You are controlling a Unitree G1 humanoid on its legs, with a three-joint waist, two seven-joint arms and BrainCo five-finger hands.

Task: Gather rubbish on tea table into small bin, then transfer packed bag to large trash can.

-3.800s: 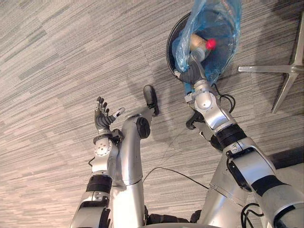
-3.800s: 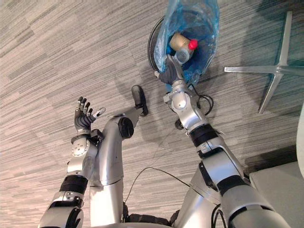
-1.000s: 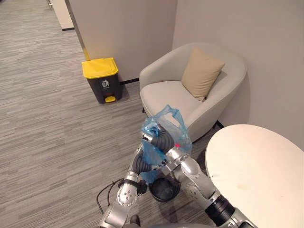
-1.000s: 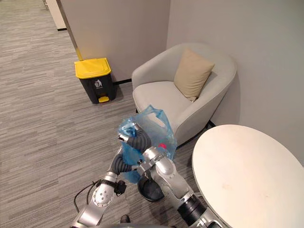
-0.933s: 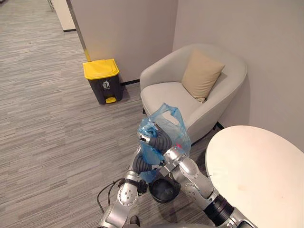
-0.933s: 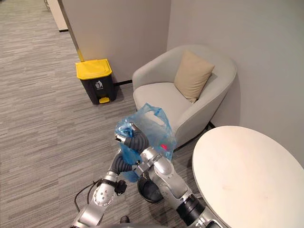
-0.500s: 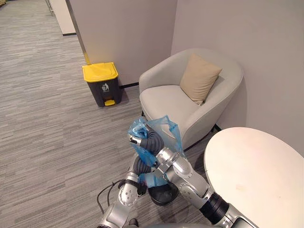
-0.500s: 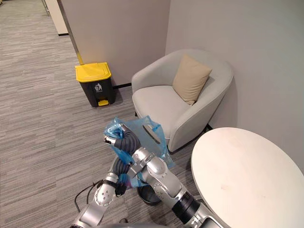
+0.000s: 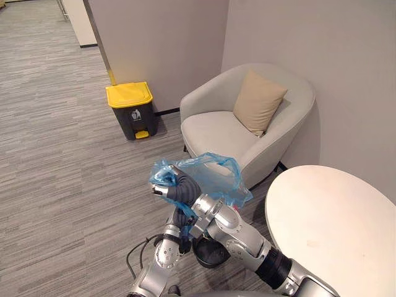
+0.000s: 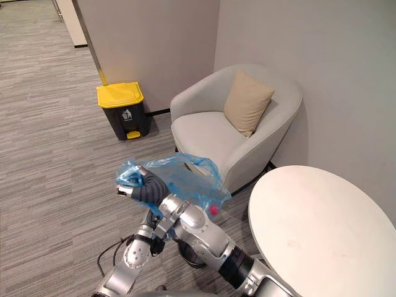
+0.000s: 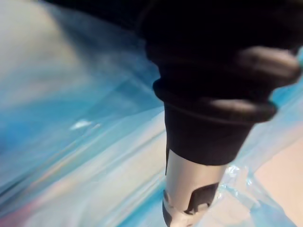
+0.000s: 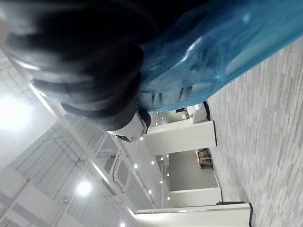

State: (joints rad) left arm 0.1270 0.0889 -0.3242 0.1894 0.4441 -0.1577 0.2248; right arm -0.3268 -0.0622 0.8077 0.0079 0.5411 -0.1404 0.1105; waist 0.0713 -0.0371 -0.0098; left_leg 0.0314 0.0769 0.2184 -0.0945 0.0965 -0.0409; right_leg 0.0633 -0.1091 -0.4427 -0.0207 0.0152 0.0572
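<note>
a big grey armchair (image 9: 216, 130) sits by the wall, at 1 o'clock from the blue bag. the round white tea table (image 9: 334, 223) is at 4 o'clock from the bag, near the chair, and its top is bare. a tan cushion (image 9: 260, 102) leans on the back of the chair. the large trash can (image 9: 131, 111), dark with a yellow lid, stands shut by the wall at 11 o'clock, well apart from the bag.

the blue bag (image 9: 213, 179) is up in the air, low in the middle of the head views. it is out of the small bin (image 9: 207, 253), which is black and sits on the floor at 6 o'clock, under the arms. the right hand (image 9: 176, 192) has its fingers curled tight round the bunched top of the bag. the left hand (image 11: 191, 182) is pressed close in the blue plastic under the bag, and i cannot tell if it grips or not. a little red thing (image 10: 213, 210) shows through the low side of the bag.
</note>
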